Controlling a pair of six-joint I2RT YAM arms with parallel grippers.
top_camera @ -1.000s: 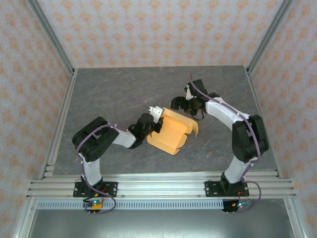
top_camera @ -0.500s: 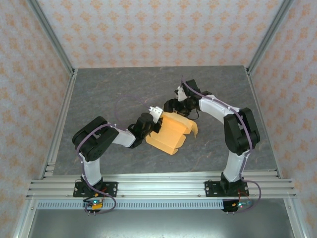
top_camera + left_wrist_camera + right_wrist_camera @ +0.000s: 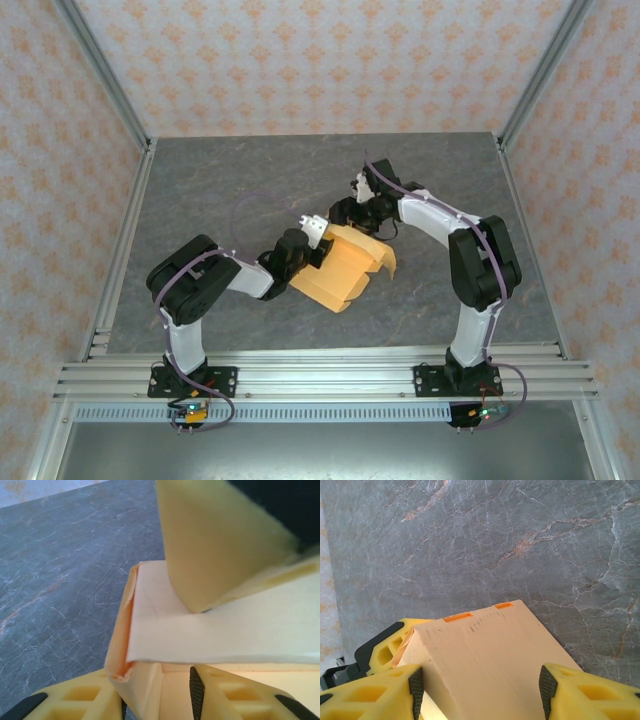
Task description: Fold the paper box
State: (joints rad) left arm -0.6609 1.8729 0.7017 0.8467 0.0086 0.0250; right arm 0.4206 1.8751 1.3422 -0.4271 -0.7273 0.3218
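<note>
I see left gripper [image 3: 157,696] part open around paper box [image 3: 345,265] folded corner. Right gripper [image 3: 477,680] at paper box far edge, fingers spread, straddling top panel.

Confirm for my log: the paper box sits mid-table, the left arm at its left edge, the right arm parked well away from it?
Not quite: the right gripper is at the paper box too, jaws spread either side of it, as the right wrist view shows. The rest holds.
</note>
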